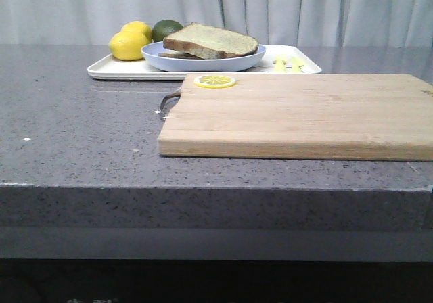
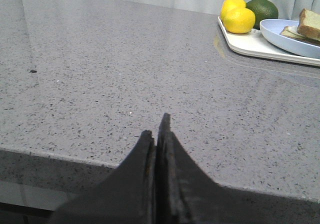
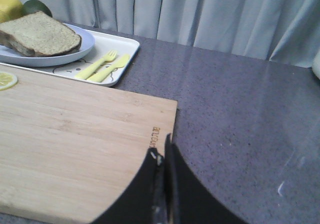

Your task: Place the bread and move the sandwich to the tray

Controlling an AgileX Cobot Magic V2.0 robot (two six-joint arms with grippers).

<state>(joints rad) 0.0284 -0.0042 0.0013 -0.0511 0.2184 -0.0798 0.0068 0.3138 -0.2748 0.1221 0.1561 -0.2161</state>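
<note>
Both tools pressed together, holding nothing: left tool point(image 2: 159, 134) low centre over bare counter point(image 2: 100, 84), right tool point(image 3: 164, 154) low centre at the cutting board point(image 3: 75, 134) edge. Mid-frame in the front view the board is bare but for a lemon slice point(image 1: 215, 81). Upper left: bread point(image 1: 213, 40) tops the sandwich on the blue plate point(image 1: 203, 63), plate on the tray point(image 1: 115, 68) beside lemons point(image 1: 130, 44); egg not visible. Task looks finished; any next move would just be parking the arms.

Cutting board point(image 1: 298, 117) cropped right, egg hidden under bread point(image 1: 211, 40)
</note>
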